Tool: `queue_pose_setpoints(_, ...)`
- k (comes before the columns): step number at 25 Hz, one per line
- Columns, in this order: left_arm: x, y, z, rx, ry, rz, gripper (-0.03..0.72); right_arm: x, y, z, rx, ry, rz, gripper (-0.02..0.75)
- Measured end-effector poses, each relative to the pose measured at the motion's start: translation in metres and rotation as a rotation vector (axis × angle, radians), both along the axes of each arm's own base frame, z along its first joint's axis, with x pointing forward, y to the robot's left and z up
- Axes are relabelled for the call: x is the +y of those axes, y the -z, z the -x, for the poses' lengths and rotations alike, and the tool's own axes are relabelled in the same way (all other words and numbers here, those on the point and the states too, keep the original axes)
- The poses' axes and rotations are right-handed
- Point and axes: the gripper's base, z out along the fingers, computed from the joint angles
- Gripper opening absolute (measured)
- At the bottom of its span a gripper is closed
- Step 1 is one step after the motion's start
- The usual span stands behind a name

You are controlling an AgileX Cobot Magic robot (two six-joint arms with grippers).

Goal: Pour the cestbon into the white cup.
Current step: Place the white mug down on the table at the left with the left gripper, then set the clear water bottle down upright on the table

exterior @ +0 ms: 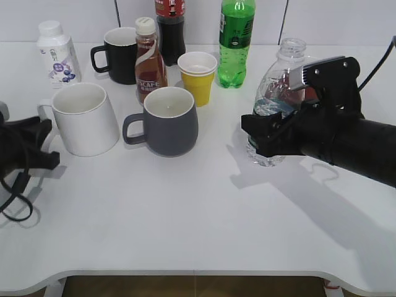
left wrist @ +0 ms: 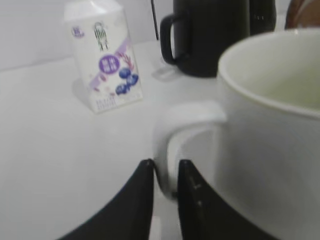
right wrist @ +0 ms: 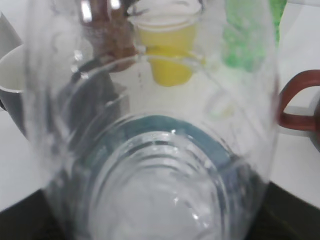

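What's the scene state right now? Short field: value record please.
bottle: cestbon, uncapped, upright, held by the right gripper
bottle cap: not seen
target: white cup, upright
left gripper: fingers either side of the white cup's handle
between bottle and target: grey mug
behind: black mug, yellow paper cup, coffee bottle, green soda bottle, small white bottle
pour: over
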Motion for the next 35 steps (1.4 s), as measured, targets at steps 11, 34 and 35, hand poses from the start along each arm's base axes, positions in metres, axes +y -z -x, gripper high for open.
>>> queue_pose_setpoints(11,0.003,-0.004,0.024,0.033,0.004,-0.006,0.24,-0.003,-0.001,-0.003,-0.023,0.043,0.011,0.47)
queue_pose_setpoints(34,0.007,-0.071,0.058,-0.118,-0.007,0.076,0.241,-0.006,0.01,-0.014,-0.168,0.087,0.092,0.648)
queue_pose_setpoints(35,0.008,-0.076,0.06,-0.119,-0.01,0.076,0.241,-0.007,0.001,-0.012,-0.185,0.089,0.085,0.649)
